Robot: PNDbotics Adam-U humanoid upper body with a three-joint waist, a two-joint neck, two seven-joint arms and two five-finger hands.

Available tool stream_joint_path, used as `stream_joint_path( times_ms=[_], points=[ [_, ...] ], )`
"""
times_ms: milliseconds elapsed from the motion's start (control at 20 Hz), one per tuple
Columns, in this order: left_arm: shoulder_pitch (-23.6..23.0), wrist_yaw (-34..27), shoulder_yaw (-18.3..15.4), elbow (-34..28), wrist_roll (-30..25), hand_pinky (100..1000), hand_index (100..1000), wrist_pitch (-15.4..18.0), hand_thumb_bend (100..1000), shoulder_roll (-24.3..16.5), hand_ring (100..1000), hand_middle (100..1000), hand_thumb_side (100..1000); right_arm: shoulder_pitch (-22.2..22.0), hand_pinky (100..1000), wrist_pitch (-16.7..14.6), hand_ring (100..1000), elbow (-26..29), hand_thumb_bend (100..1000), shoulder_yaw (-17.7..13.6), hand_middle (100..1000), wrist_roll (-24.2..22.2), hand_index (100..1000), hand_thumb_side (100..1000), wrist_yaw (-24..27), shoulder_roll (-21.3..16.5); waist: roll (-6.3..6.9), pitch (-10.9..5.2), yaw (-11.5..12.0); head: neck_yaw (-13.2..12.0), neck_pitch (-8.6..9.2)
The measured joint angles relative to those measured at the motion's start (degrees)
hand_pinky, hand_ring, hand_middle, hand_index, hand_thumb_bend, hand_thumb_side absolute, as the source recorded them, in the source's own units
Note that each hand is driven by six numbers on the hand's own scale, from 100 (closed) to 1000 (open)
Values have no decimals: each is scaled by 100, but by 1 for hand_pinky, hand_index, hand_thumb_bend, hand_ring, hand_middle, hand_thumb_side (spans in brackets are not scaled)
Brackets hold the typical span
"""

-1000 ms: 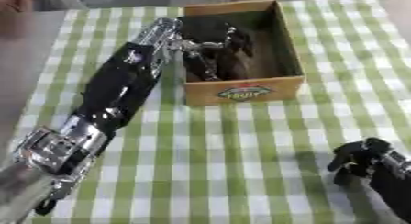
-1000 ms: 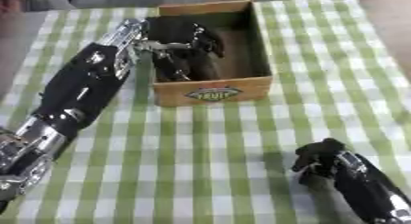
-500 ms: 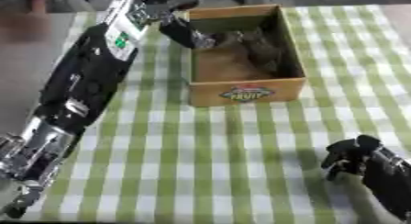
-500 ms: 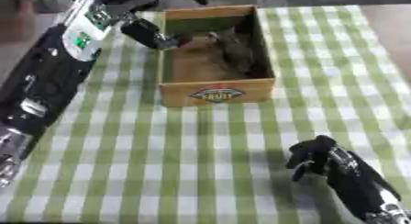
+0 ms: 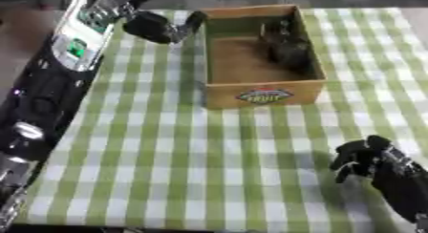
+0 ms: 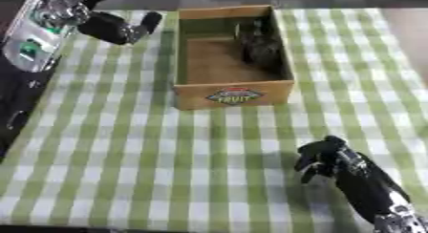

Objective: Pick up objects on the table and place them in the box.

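Black left hand [image 5: 159, 27] open, empty

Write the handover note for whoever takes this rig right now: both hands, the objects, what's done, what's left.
Left hand: outside the box's left wall, above the checked tablecloth, holding nothing that I can see; finger state unclear.
Right hand: near the lower right corner, fingers curled, empty.
Box: upright at the far middle, with a dark object inside against its right wall.
Done: that object is in the box.
Left: no other loose object shows on the cloth; check beyond the views before stopping.
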State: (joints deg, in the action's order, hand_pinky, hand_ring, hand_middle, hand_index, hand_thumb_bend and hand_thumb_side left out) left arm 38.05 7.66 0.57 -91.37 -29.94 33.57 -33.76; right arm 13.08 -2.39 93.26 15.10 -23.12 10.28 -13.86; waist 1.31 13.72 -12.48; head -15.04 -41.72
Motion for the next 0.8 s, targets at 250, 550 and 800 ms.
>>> stream_joint_path(
  times_ms=[250,550,800],
  points=[
    [-346,-476,-239,-565,-197,629,794,-353,100,-2,617,665,218,-4,483,4,610,0,100,-25,544,35,699,1000,20,-1,-4,-6,52,47,0],
    [-676,-749,-504,-607,-150,549,770,-666,100,111,544,595,512,-4,483,-10,610,1,100,-106,544,99,699,995,40,-1,-35,8,228,156,1],
    [-1299,-1116,-827,-583,196,532,766,-1039,100,341,531,581,531,-38,483,-22,610,3,100,-138,544,135,699,1000,49,-2,-60,5,255,177,1]
  ],
)
